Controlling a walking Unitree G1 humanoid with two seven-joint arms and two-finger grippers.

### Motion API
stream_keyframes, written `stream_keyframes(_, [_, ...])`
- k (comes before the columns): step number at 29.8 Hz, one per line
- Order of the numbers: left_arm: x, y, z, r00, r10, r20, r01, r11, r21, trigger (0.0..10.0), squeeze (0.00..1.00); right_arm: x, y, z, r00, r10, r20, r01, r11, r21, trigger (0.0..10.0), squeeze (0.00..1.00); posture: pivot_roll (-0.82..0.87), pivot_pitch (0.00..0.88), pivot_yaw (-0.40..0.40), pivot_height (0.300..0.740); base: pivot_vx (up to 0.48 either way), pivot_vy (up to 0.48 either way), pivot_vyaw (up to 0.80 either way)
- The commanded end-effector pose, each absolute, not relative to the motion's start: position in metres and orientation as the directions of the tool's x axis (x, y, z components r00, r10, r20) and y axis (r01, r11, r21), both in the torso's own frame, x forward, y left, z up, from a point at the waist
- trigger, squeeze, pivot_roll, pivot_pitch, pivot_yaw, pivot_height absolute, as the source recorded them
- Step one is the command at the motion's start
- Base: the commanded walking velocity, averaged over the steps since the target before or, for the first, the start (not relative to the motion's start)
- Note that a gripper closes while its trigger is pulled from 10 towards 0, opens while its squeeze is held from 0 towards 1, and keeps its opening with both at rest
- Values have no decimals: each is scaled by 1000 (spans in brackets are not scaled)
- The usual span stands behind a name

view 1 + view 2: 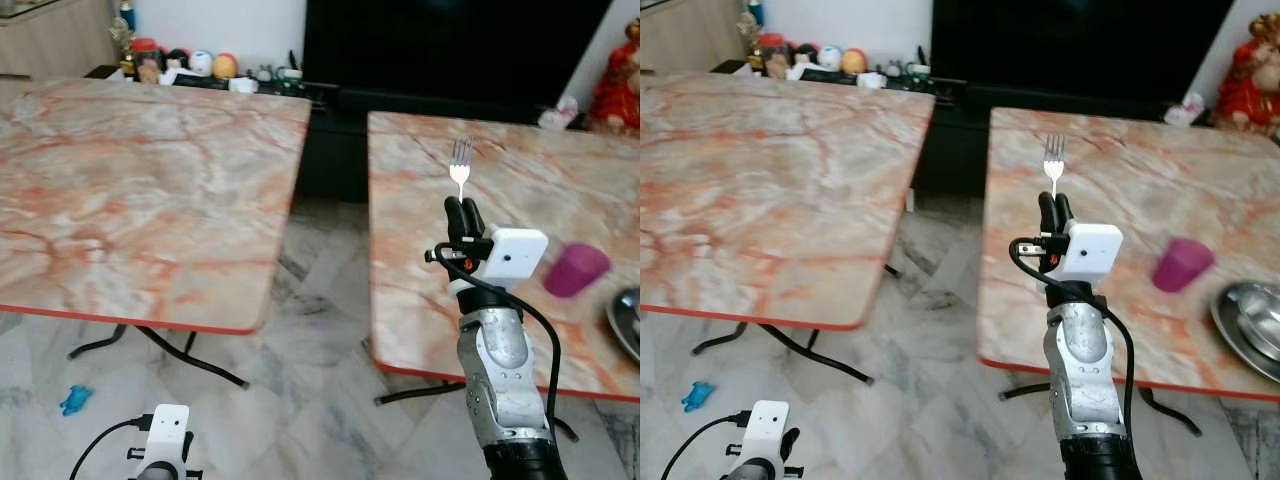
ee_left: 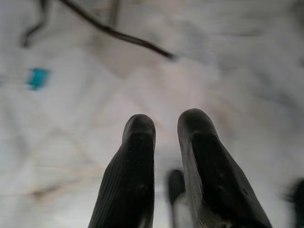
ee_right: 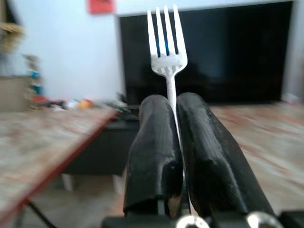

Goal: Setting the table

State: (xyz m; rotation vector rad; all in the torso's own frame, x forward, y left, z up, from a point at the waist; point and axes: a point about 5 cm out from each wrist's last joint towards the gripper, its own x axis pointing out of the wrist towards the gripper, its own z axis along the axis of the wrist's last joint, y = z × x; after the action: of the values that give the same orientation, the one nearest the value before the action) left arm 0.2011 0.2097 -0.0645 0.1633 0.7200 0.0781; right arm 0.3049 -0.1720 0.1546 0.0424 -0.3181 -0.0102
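A silver fork (image 1: 460, 163) points forward, tines tilted slightly up, with my right gripper (image 1: 463, 213) shut on its handle. In the right wrist view the fork (image 3: 166, 42) rises from between the two black fingers (image 3: 152, 147). The gripper is raised over the left part of the right marble table (image 1: 420, 300). On that table a purple cup (image 1: 574, 269) stands on its end, and a metal plate (image 1: 1252, 325) sits at the right edge. My left gripper (image 2: 164, 126) hangs low over the floor with a narrow gap between its fingers and nothing in it.
A second marble table (image 1: 130, 190) stands to the left, with a gap of tiled floor (image 1: 310, 330) between the two. A black TV cabinet (image 1: 440, 50) and a shelf of small toys (image 1: 190, 65) are behind. A blue scrap (image 1: 74, 400) lies on the floor.
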Motion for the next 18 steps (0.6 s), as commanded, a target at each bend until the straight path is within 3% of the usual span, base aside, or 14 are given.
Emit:
stream_keyframes(1, [197, 210, -67, 739, 124, -663, -2, 983, 182, 10000, 0, 307, -171, 164, 938, -20, 345, 3, 999, 47, 10000, 0, 95, 0, -41, 740, 0, -472, 0])
stream_keyframes(18, [194, 211, -68, 736, 113, -668, 18, 983, 185, 10000, 0, 305, -176, 168, 931, -37, 364, 23, 999, 41, 10000, 0, 89, 0, -34, 740, 0, -472, 0])
